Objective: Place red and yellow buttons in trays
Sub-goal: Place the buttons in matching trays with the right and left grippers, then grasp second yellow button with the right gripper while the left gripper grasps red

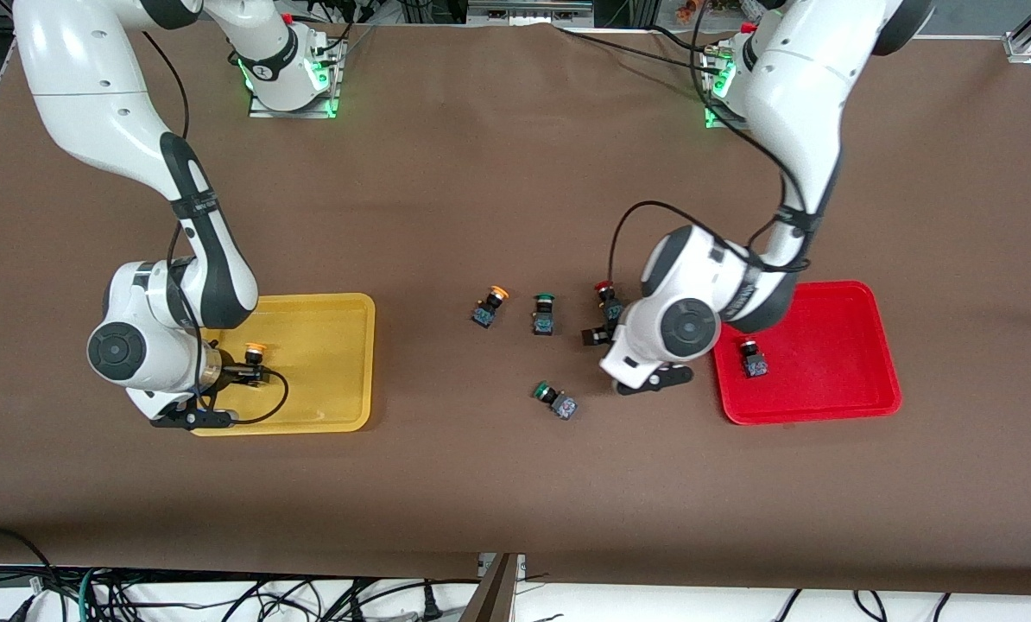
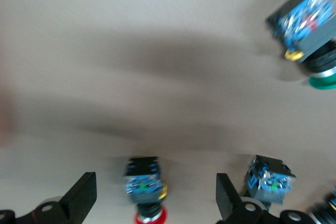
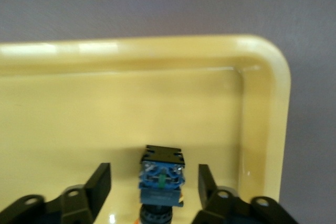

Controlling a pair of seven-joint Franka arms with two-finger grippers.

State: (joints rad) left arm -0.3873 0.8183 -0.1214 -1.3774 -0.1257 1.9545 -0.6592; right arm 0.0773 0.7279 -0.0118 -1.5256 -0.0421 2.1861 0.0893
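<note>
A yellow tray (image 1: 334, 363) lies at the right arm's end of the table and a red tray (image 1: 835, 345) at the left arm's end. My right gripper (image 1: 255, 373) (image 3: 154, 174) is open low over the yellow tray, its jaws on either side of a yellow-capped button (image 1: 255, 351) (image 3: 161, 179) without touching it. My left gripper (image 1: 600, 331) (image 2: 156, 182) is open over the table beside the red tray, with a red-capped button (image 1: 606, 302) (image 2: 143, 187) between its jaws. Another red-capped button (image 1: 751, 358) lies in the red tray. A second yellow-capped button (image 1: 490, 307) lies mid-table.
Two green-capped buttons lie mid-table: one (image 1: 543, 313) between the yellow-capped and red-capped buttons, one (image 1: 554, 399) (image 2: 310, 30) nearer the front camera. A button body (image 2: 269, 179) shows just outside one left jaw.
</note>
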